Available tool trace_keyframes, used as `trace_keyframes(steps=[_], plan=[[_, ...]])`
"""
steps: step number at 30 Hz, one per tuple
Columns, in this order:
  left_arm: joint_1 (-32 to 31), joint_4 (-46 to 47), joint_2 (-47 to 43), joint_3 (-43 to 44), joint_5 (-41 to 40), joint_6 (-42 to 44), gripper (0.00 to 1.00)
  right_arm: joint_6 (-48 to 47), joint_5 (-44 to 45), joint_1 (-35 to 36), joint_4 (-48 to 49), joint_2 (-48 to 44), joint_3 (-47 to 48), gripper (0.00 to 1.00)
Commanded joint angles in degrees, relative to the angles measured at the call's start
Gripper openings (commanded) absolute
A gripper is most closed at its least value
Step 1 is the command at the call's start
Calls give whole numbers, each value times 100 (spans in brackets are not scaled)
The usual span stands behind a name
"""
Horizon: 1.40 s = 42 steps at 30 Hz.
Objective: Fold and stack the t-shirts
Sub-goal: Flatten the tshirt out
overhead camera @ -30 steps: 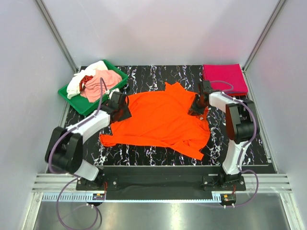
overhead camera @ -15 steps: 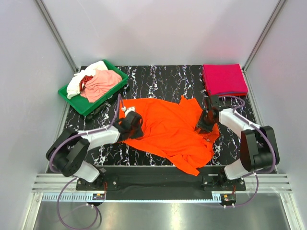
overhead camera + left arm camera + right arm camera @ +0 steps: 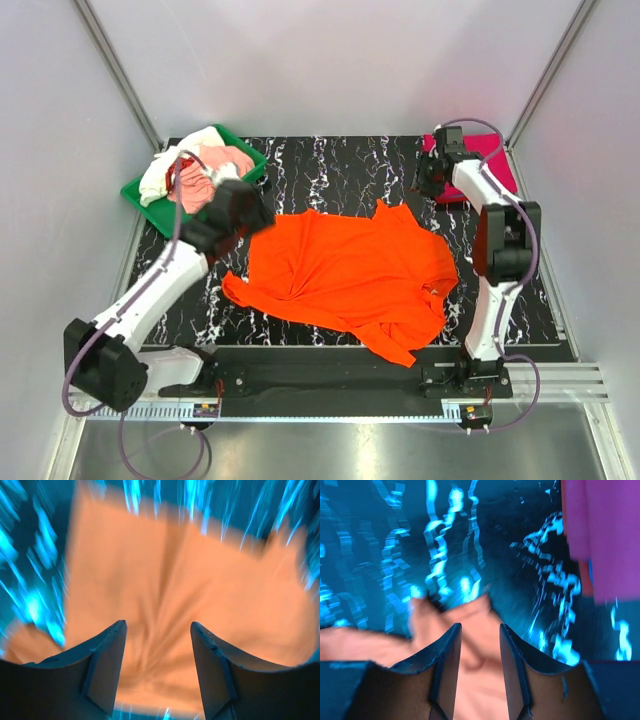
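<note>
While the orange t-shirt point(image 3: 350, 275) lies rumpled at the centre of the table point(image 3: 340, 165), both arms hover empty, fingers apart: left gripper point(image 3: 157, 627) at 10 o'clock, right gripper point(image 3: 480, 627) at 1 o'clock beside the folded magenta t-shirt point(image 3: 485, 160).

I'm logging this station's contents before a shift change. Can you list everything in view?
orange t-shirt: one, bright orange, rumpled, mid-table
magenta t-shirt: one, magenta-pink, folded, far right corner
piled t-shirts: count unclear, white, pale pink, red, in the tray
tray: one, green, far left corner
table: one, black with white veins
left tool: one, dark, open, raised beside the tray
right tool: one, dark, open, by the magenta t-shirt
</note>
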Motion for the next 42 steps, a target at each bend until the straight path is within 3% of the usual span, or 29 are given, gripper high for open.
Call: trace_keyframes(steps=[1, 7, 14, 23, 28, 42], plan=[[915, 1, 634, 804, -4, 1030, 59, -690, -213, -38, -318, 586, 634, 43], [1724, 150, 1919, 1457, 988, 1471, 59, -1051, -609, -73, -722, 1326, 1347, 42], [2269, 230, 2659, 1713, 1683, 1621, 60, -1069, -908, -73, -810, 1642, 1418, 41], [2269, 195, 3274, 1862, 1764, 1779, 59, -1183, -575, -73, -925, 1757, 1277, 35], [2261, 186, 3661, 2073, 1666, 1823, 58, -1227, -548, -73, -925, 1783, 1242, 0], [2261, 282, 4505, 2618, 2062, 2192, 52, -929, -627, -73, -907, 1186, 1251, 0]])
